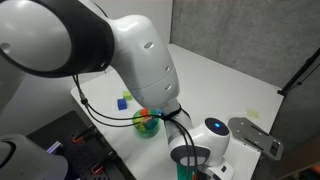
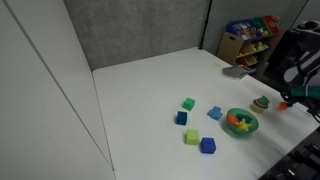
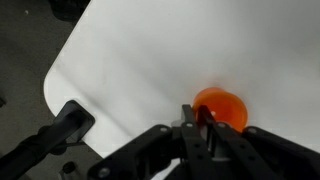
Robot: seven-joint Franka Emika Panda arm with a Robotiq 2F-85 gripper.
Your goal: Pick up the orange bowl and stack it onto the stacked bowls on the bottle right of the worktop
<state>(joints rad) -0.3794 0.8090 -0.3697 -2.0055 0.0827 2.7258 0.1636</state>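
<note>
Holds the orange bowl (image 3: pixel 222 104) by its rim in the clenched gripper (image 3: pixel 200 117), at 3 o'clock of the stacked bowls (image 2: pixel 262 102), over the worktop (image 2: pixel 150 90). Risks slipping from so thin a pinch, or knocking the stack if lowered off-centre.

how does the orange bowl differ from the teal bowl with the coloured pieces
Size: the orange bowl is far smaller than the teal bowl. Contents: the teal bowl holds multicoloured pieces; the orange bowl looks empty. Place: the orange bowl is right at the jaws; the teal bowl stands apart from them. Both are round.
</note>
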